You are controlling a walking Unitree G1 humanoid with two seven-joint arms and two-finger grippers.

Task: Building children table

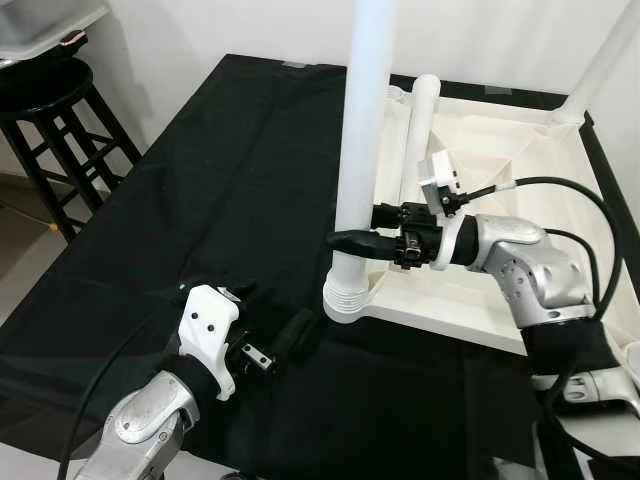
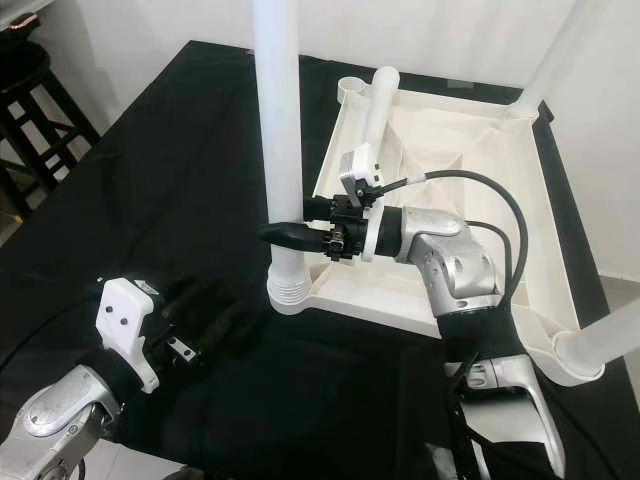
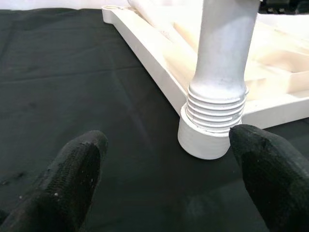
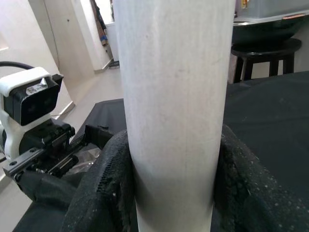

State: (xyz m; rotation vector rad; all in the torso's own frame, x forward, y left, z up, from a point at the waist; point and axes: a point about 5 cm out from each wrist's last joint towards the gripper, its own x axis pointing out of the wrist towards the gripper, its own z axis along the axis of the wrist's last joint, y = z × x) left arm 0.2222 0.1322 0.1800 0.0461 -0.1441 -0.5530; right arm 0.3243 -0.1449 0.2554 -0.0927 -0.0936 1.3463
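right gripper [image 1: 352,243] is clamping both fingers around the upright white table leg [image 1: 362,140], which is standing in the corner socket of the upturned tabletop [image 1: 480,300]. left gripper [image 1: 285,340] is hovering spread wide and empty above the black cloth [image 1: 220,180], near that socket.

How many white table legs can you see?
4: one upright in the near corner socket, held by the right gripper; one lying in the tabletop; one at the far corner; one at the robot's right near corner.
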